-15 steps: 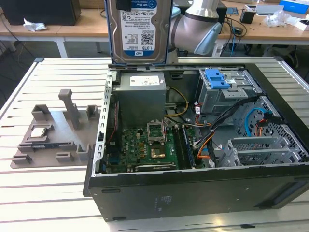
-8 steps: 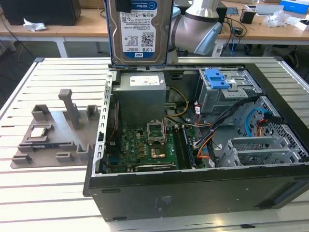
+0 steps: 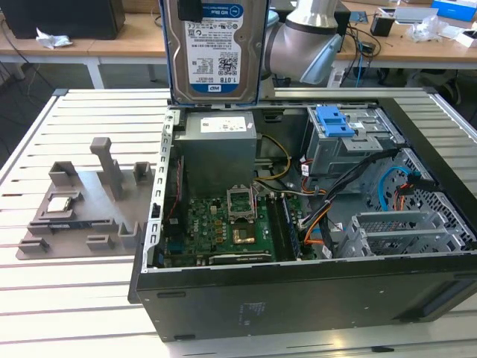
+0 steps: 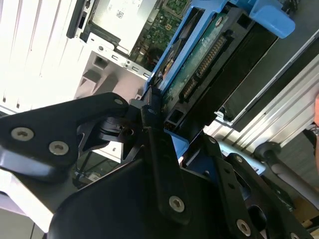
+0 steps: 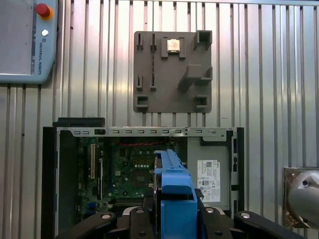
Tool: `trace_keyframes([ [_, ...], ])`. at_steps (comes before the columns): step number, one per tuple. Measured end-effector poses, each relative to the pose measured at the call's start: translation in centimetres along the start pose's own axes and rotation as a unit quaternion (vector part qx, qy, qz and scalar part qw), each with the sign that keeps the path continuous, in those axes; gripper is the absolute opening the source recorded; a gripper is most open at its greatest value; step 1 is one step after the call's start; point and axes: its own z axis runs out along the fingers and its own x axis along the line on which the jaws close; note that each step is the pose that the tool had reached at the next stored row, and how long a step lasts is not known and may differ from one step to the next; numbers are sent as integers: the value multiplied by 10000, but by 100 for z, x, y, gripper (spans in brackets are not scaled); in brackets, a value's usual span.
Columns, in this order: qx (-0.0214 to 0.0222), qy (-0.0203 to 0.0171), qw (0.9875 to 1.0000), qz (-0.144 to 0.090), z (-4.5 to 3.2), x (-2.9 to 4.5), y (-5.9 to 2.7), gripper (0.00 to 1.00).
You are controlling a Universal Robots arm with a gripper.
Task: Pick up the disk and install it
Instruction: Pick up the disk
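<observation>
- Hanging upright above the open computer case (image 3: 298, 302), the disk (image 3: 216, 48) faces its label toward the exterior view.
- The gripper (image 4: 168, 128) is clamped on the disk's blue-framed edge in the second wrist view, with black fingers (image 4: 154, 134) pressed against its sides.
- A grey fixture plate (image 3: 82, 201) lies on the slatted table (image 3: 74, 313) beside the case.

Clamps the disk (image 3: 215, 48) in the gripper (image 4: 174, 132), with black fingers (image 4: 152, 124) pressed against both its sides. Holds it upright and raised, with the grey arm (image 3: 305, 41) bent behind.
</observation>
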Motion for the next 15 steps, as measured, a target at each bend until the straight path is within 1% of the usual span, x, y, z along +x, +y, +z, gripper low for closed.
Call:
trace_keyframes([
  [15,0,0,10000,0,2,128,1,37],
])
